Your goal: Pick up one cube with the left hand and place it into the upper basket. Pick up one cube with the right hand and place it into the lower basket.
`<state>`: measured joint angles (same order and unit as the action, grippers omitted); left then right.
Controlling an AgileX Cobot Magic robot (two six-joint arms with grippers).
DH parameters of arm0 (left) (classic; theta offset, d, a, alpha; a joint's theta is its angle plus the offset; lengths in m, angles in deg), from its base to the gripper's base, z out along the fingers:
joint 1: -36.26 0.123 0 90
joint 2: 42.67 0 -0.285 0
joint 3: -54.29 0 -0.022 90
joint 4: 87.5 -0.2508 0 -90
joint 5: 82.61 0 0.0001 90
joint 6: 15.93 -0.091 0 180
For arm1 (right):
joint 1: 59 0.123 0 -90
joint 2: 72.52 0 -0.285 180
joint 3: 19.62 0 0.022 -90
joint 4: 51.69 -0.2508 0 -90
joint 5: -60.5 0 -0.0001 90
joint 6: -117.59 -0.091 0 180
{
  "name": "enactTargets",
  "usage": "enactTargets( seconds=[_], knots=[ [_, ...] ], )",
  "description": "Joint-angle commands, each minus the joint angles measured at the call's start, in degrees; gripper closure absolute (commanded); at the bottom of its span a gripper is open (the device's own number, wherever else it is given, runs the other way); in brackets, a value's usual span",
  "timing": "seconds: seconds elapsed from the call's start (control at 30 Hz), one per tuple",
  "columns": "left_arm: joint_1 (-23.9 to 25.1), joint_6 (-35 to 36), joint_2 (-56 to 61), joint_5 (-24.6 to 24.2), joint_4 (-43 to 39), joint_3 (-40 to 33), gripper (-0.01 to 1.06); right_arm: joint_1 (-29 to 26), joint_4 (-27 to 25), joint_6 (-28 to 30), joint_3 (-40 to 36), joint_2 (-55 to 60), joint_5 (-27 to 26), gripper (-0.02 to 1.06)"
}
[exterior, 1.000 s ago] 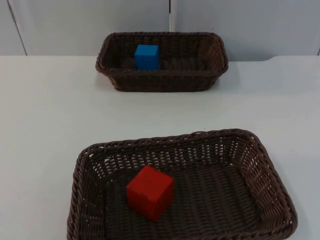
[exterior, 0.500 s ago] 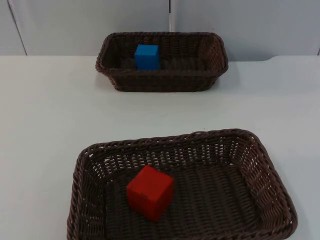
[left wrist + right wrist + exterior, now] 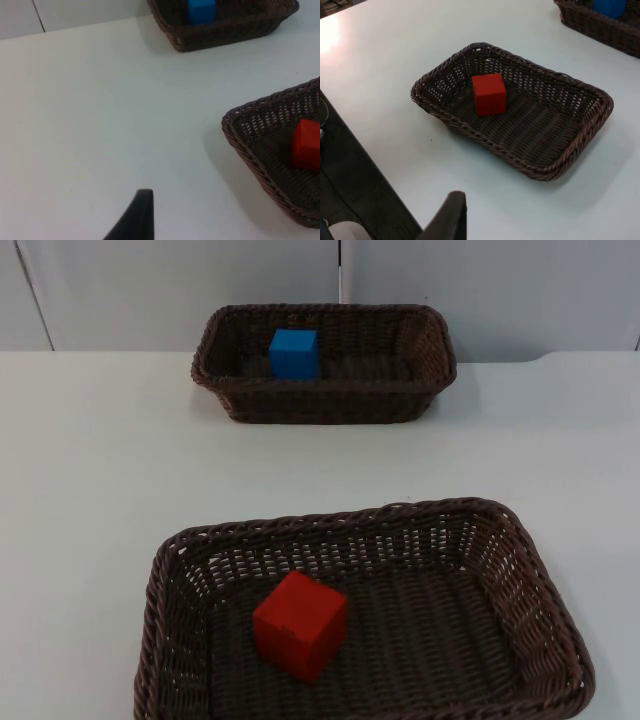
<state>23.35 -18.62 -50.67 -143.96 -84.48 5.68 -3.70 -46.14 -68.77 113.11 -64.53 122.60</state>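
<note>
**Both cubes sit in their baskets**

White surface (image 3: 90,460) runs back to a grey partition wall (image 3: 180,290) in the top view. Against that wall stands the upper basket (image 3: 325,400), a dark woven rectangle whose long axis lies across the picture; the blue cube (image 3: 294,353) rests inside it toward its left end, one face squarely to the camera. Well apart from it, nearer the camera, the lower basket (image 3: 520,570) lies with its long axis also across the picture, slightly skewed. The red cube (image 3: 299,625) sits on its floor left of centre, turned so that a corner edge faces the camera.

From the left wrist, one black fingertip (image 3: 139,212) of the left gripper hangs over bare surface, beside the lower basket's corner and well away from the upper basket. Whether the jaws are apart or together cannot be told. Both cubes appear partly cut off at the picture's edges.

From the right wrist, the right gripper's single black fingertip (image 3: 451,216) hangs by the surface's near edge, apart from the lower basket. Again the jaws' state cannot be told. This view adds the dark floor (image 3: 355,180) beyond the surface's edge.
</note>
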Motion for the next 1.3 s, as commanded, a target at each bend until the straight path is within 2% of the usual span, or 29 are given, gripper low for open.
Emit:
enactTargets(
  seconds=[0.0, 0.63, 0.73, 1.0, 1.27],
  knots=[
    [0.15, 0.02, 0.21, -0.21, 0.61, -0.32, 0.0, 0.01, 0.17, 0.44, -0.34, -0.21, -0.14, -0.01],
    [0.61, 0.02, 0.21, -0.21, 0.62, -0.32, 0.0, 0.01, 0.17, 0.44, -0.34, -0.21, -0.14, -0.01],
    [2.15, 0.02, 0.21, -0.21, 0.62, -0.32, 0.0, 0.01, 0.17, 0.44, -0.34, -0.21, -0.14, -0.01],
    [10.5, 0.02, 0.21, -0.21, 0.62, -0.32, 0.0, 0.01, 0.17, 0.44, -0.34, -0.21, -0.14, -0.01],
    [14.54, 0.02, 0.21, -0.21, 0.62, -0.32, 0.0, 0.01, 0.17, 0.44, -0.34, -0.21, -0.14, -0.01]
  ],
)
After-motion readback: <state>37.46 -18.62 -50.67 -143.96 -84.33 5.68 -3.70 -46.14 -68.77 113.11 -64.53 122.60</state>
